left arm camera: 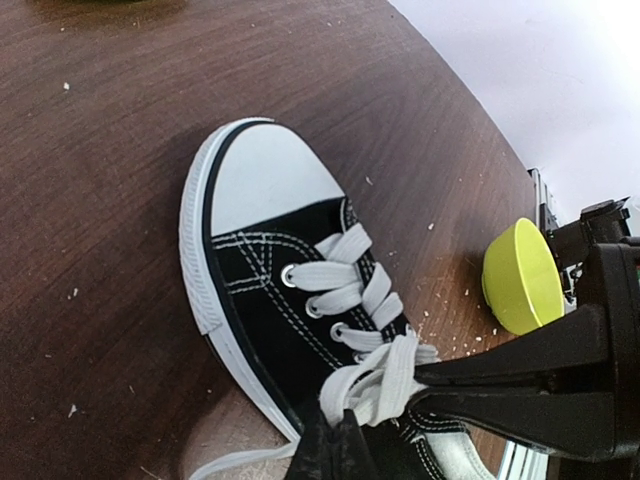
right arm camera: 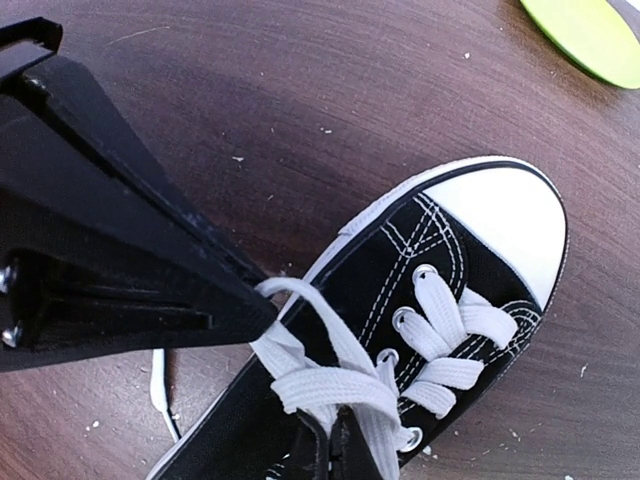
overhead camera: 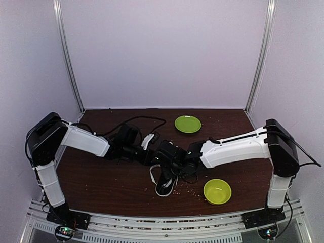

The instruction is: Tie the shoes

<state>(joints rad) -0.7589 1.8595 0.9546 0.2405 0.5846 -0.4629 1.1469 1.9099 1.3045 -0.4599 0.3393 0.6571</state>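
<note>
A black canvas sneaker [overhead camera: 165, 185] with a white toe cap lies on the brown table between the arms, toe towards the near edge. Its white laces [left arm camera: 375, 375] are crossed in a loose knot over the tongue. My left gripper [left arm camera: 332, 425] is shut on a lace loop at the shoe's side; it also shows in the right wrist view [right arm camera: 262, 305]. My right gripper [right arm camera: 329, 420] is shut on the other lace strand above the tongue; its black fingers [left arm camera: 500, 385] enter the left wrist view from the right. Both grippers meet over the shoe [overhead camera: 163, 161]. A free lace end [right arm camera: 160, 395] trails on the table.
A green plate [overhead camera: 188, 124] lies at the back of the table. A green bowl [overhead camera: 217, 191] stands near the front right, close to the shoe; it also shows in the left wrist view [left arm camera: 520, 275]. Crumbs are scattered around the shoe.
</note>
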